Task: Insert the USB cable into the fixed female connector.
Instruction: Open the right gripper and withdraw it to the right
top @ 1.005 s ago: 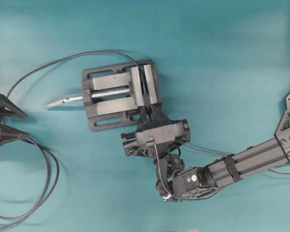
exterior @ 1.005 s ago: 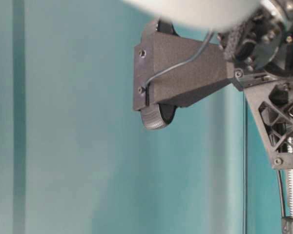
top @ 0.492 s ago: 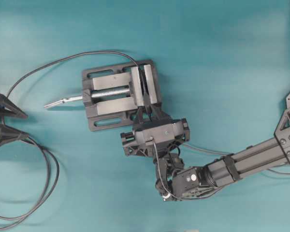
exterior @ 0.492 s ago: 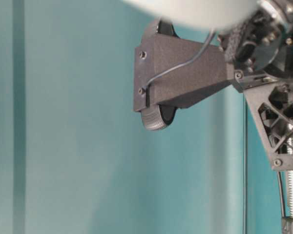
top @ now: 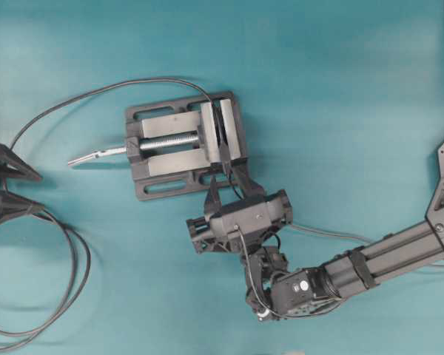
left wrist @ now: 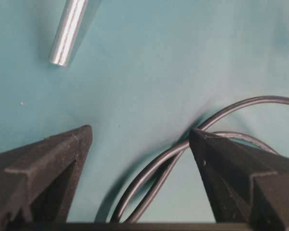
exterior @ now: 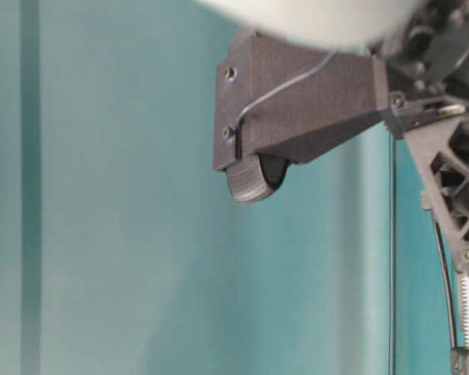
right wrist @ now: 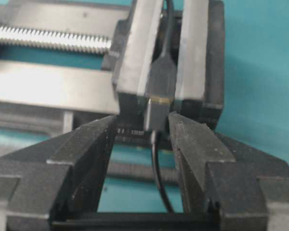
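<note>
The USB cable [right wrist: 154, 113] is seen plugged into the fixed female connector [right wrist: 162, 77] between the vise [right wrist: 135, 57] jaws, so insertion seems done; the right hand [right wrist: 143, 139], opened and holding nothing, should be withdrawn straight back, while the left hand [left wrist: 139, 178] is wide open, empty.

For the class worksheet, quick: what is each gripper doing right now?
Left gripper: open, holding nothing.
Right gripper: open, fingers either side of the USB cable plug, not clamping it.
</note>
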